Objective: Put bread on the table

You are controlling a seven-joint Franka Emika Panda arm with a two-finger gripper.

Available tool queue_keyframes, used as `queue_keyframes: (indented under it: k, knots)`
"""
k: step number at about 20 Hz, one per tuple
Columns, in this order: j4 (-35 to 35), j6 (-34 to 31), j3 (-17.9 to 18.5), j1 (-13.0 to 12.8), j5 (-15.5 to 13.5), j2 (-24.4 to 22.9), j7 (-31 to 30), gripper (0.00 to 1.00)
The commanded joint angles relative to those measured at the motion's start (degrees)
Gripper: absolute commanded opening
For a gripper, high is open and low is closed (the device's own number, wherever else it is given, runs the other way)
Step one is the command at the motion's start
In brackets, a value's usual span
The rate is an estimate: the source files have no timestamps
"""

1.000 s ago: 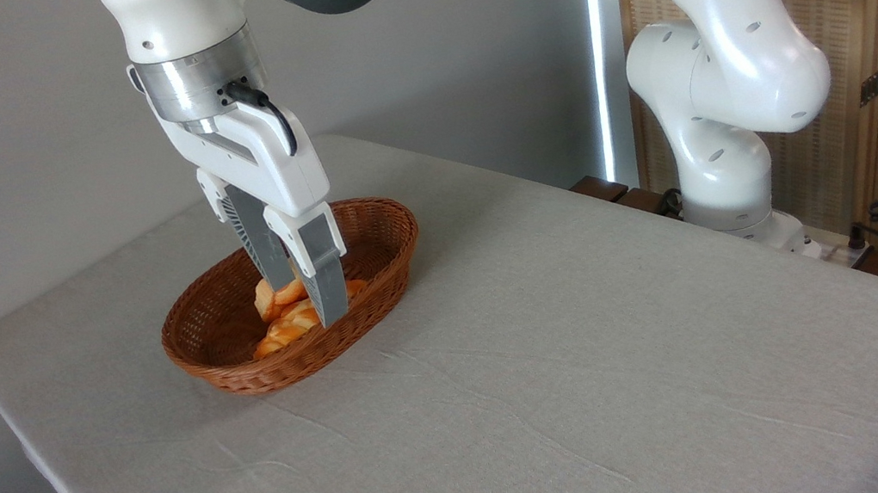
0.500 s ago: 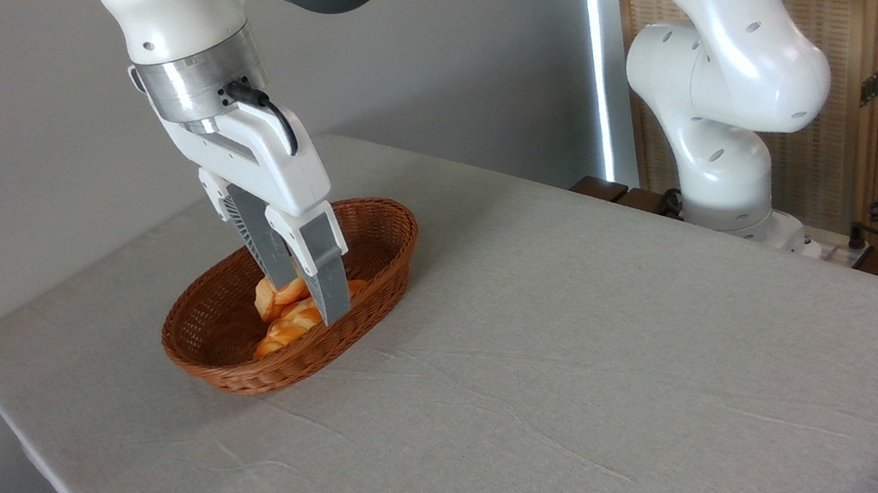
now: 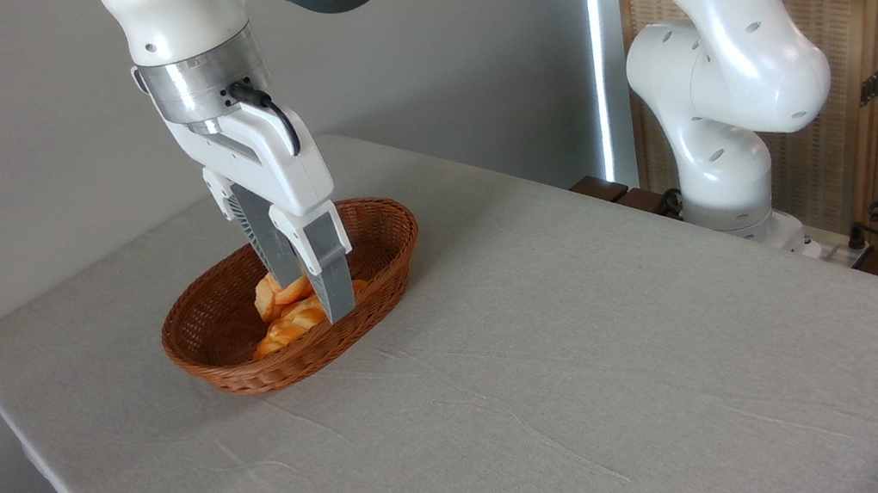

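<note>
Tool (image 3: pixel 317 292) above wicker basket (image 3: pixel 222 335), jaws open over bread (image 3: pixel 282 291); bread partly hidden. Risk: bun slips, or snags braided loaf (image 3: pixel 286 330), before reaching counter (image 3: pixel 596 362).

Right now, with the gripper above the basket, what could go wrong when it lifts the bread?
1. The gripper hovers above orange pieces packed close together; the near finger hides the bread, the jaws are still open, and the bread may slip on lifting.
2. The loaf lies touching or nearly touching the bread and might be dragged up or pushed.
3. The fingers are still above the wicker basket wall; on the way down they could catch the rim and shift the basket on the table.
</note>
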Motion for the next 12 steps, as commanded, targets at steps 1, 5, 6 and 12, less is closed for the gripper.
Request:
queue_keyframes:
  k: [1, 5, 6, 12]
  knots:
    - [-0.91, -0.56, 0.01, -0.17, -0.75, -0.67, 1.37, 1.0]
    - [-1.18, -0.47, 0.0, -0.17, -0.75, -0.67, 1.64, 1.0]
    - [-1.36, -0.38, 0.0, -0.17, -0.75, -0.67, 1.64, 1.0]
    - [-3.02, 1.37, -0.26, -0.43, -0.84, -1.02, 1.02, 1.0]
